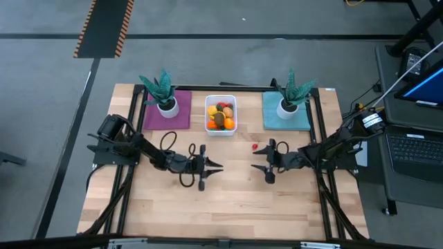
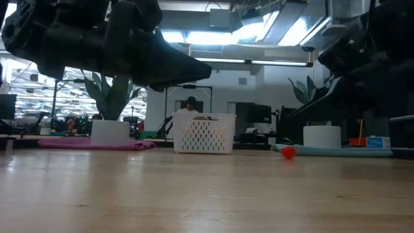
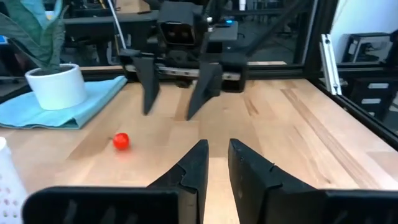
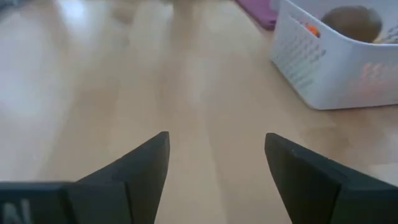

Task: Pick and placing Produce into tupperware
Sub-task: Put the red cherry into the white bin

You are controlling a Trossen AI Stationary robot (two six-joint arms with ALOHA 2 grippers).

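The white tupperware (image 1: pixel 208 115) stands at the table's far middle, with several pieces of produce (image 1: pixel 221 115) inside; a brown kiwi (image 4: pixel 351 22) shows over its rim. One small red piece of produce (image 1: pixel 255 146) lies alone on the wood, to the right of the tub. My left gripper (image 3: pixel 217 146) hovers near the table's middle, pointing right, fingers a narrow gap apart with nothing between them. My right gripper (image 4: pixel 217 140) faces it from the right, part open and empty, close to the near side of the red piece.
Two teal spiky plants in white pots flank the tub, one on a purple mat (image 1: pixel 167 111), one on a teal mat (image 1: pixel 285 114). Dark frame rails run along both table sides. Bare wood lies toward the near edge (image 1: pixel 228 207). A person (image 2: pixel 189 103) shows far behind.
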